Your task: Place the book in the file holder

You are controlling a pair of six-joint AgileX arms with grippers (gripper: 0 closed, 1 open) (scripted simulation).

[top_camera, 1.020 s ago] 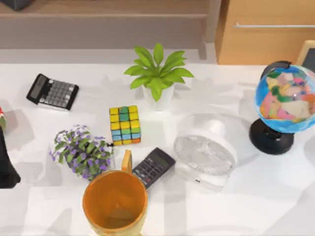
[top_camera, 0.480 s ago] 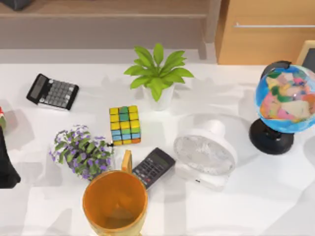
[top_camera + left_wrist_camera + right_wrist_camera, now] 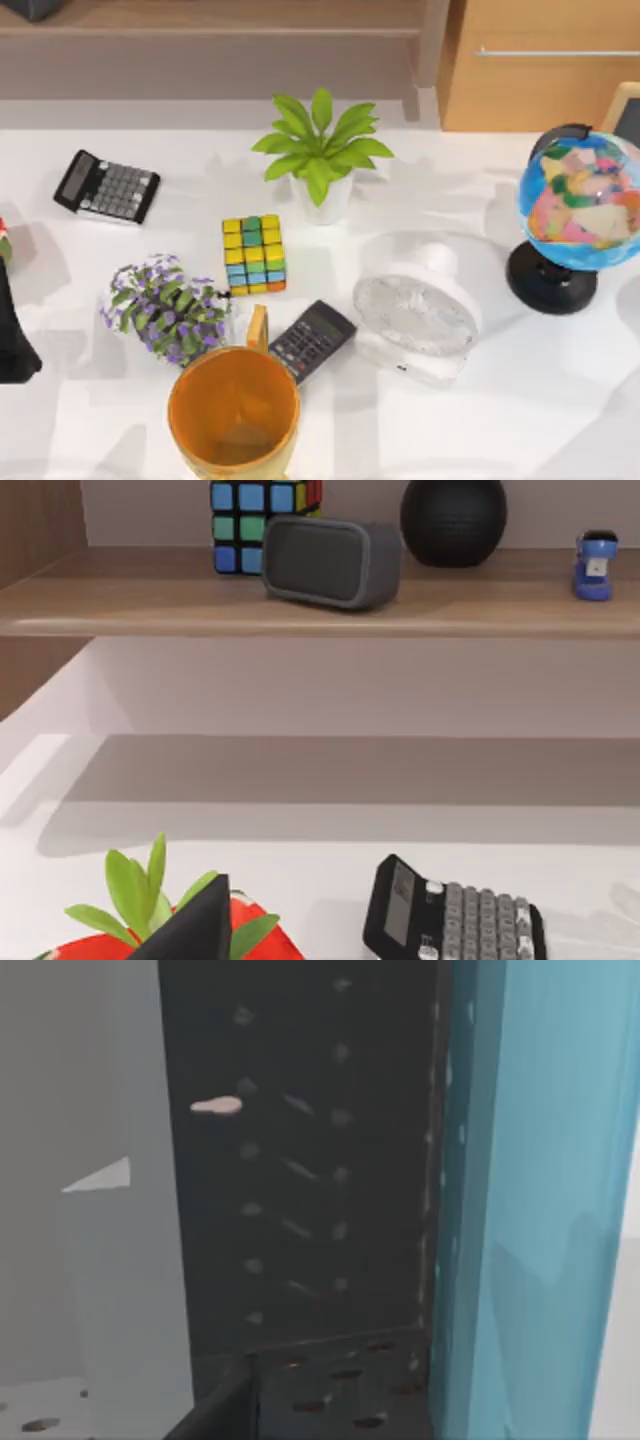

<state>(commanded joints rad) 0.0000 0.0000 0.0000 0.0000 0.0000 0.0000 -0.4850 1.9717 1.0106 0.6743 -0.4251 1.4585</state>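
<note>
Bench layout, seen from above
Cube stood between calculator at left and fan at right; globe stood rightmost.

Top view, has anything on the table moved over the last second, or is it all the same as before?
Nothing visibly changed. The colour cube, both calculators, the green plant, the purple flowers, the orange cup, the white fan and the globe sit where they were, and the dark shape at the table's left edge has not shifted.
</note>
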